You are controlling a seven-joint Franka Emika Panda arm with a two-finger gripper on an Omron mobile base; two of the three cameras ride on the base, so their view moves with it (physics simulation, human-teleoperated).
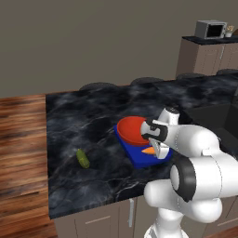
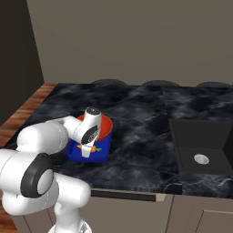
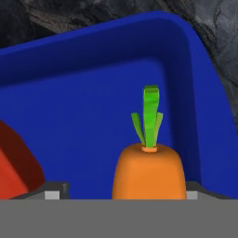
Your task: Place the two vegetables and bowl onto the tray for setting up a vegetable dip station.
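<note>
The black marble counter carries everything, and the blue tray lies right under the fingers. It is flat, stiff and low-rimmed, so it probably needs no handling. The red-orange bowl already sits on the tray, just beyond the fingers on the far side. It looks rigid and smooth, likely slippery at the wall, and its rim would be the place to pinch it.

The carrot lies on the tray floor directly ahead of the fingers, its green top pointing away from them. In the hand view the two tips stand apart on either side of its orange body without clearly touching it, so the fingers look open and off it. It seems light, firm and tapered, so it would be best held across the thick end.

The pickle lies alone on the counter, well apart from the fingers, off to their left. Small, rounded and probably slick, it may roll, so a grasp across its middle seems safest.
</note>
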